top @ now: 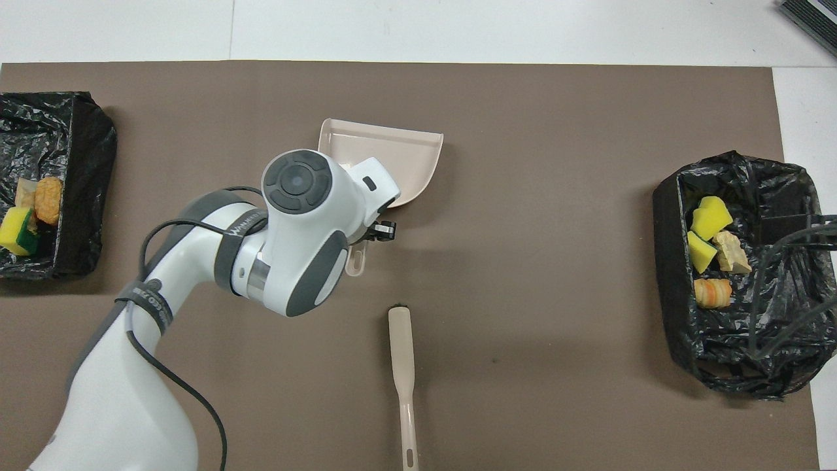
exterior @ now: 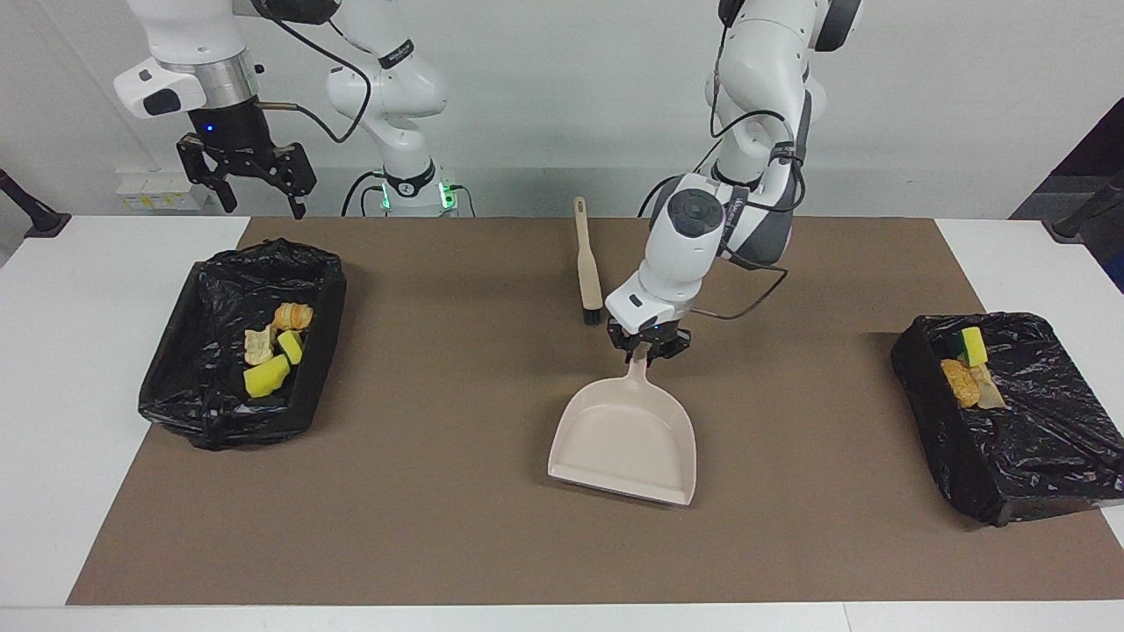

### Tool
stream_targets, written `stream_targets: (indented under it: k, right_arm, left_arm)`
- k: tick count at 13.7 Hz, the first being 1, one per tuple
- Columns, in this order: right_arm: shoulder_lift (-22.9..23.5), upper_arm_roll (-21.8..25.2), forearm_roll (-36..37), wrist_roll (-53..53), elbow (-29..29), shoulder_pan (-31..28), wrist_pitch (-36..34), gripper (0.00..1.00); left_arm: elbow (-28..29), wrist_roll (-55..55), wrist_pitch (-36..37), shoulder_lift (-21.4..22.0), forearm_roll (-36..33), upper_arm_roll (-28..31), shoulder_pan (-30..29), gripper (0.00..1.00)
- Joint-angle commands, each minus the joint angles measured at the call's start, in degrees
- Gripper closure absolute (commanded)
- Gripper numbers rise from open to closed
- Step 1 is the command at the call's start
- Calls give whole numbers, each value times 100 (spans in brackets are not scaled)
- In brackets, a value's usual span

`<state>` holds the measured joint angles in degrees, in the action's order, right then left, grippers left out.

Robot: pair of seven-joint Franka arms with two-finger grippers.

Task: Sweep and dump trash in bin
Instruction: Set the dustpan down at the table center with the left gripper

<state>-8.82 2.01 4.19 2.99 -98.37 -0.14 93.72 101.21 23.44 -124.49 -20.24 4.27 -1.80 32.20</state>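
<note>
With all scraps lying in the two black-lined bins, the left gripper is pinching the beige plastic dustpan while the right gripper is hanging spread above the desk.

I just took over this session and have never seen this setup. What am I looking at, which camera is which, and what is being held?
These are two white robot arms at a table covered by a brown mat. One picture comes from a camera facing the robots; the other looks down from above their own end, so the sides are swapped between them.

The left tool is shut on the handle of a beige dustpan in the middle of the mat. The pan looks empty. The right tool waits open in the air, over the table near the bin at its end.

A beige brush lies on the mat, nearer to the robots than the dustpan.

At each end of the table stands a bin lined with a black bag. Each holds small scraps: yellow sponge chunks and tan-orange bread-like pieces.
</note>
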Motion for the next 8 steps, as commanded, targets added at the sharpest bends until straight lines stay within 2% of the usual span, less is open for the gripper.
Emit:
stream_targets:
  k: [1,3,4,5,7,8]
  right_arm:
    - [530,-51,-41,-177,679,-240,-469,0]
    - [487,-43,-312,-159,487,-399,-425,0]
    - [486,-34,-470,-167,390,-452,-407,0]
    - [486,-42,-498,-150,354,-391,-242,0]
    - [495,-43,-402,-307,388,-408,-336,0]
    - [486,-42,-384,-413,476,-426,-476,0]
  left_arm:
    - [-188,1415,-225,-383,74,127,384,100]
    - [-312,1838,-242,-507,83,127,384,100]
    - [-304,1962,-242,-507,91,127,384,91]
    - [-295,1981,-242,-507,109,119,375,64]
    - [-286,1920,-242,-507,83,127,358,0]
    - [-295,1823,-286,-498,65,127,323,0]
